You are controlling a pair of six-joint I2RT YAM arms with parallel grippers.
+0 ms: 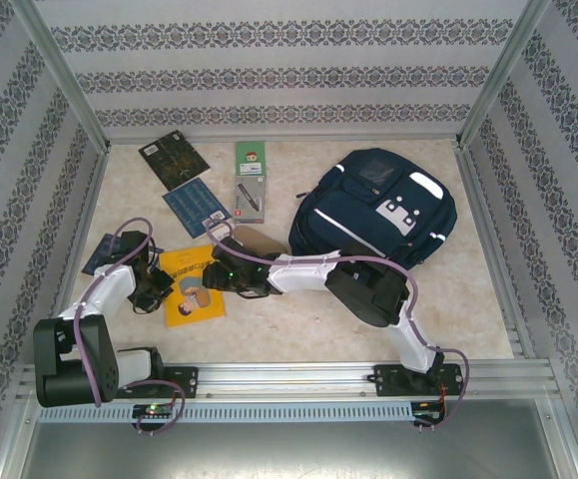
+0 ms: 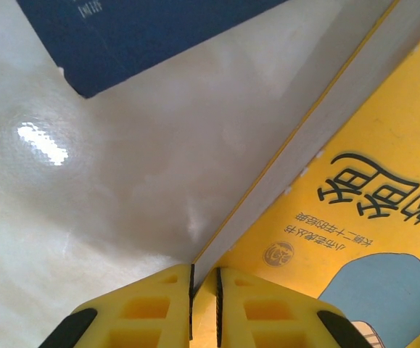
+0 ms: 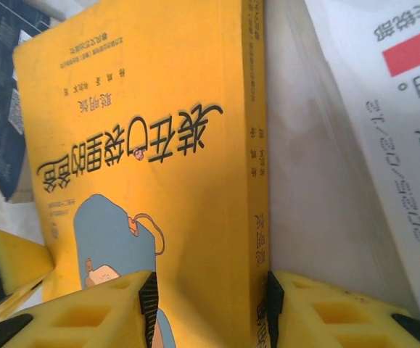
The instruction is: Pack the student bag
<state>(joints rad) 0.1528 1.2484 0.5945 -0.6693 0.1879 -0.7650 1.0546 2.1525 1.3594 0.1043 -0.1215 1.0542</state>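
The yellow book [image 1: 195,289] lies left of the middle of the surface [image 1: 298,334], toward the near edge, with both hands at it. The right hand [image 3: 210,308] is part open at the spine, not yet closed on it. The left hand [image 2: 204,304] is clenched to a slit at the left edge of the book, and I cannot tell whether a cover is nipped inside.

The likely trouble is two hands on one book. If they pull in different directions, the book may twist in the right hand's hold or slip out. If only a cover is pinched, it may bend or let the pages fan open. The hold would sit near the middle of the spine, but a quick lift could still swing the book.

The student bag [image 1: 373,212] lies toward the far right corner of the surface, well apart from the book. It is navy, front side up, with white reflective stripes and a grey-white patch. Its mouth is not clearly open from above, so the book may snag on the fabric.
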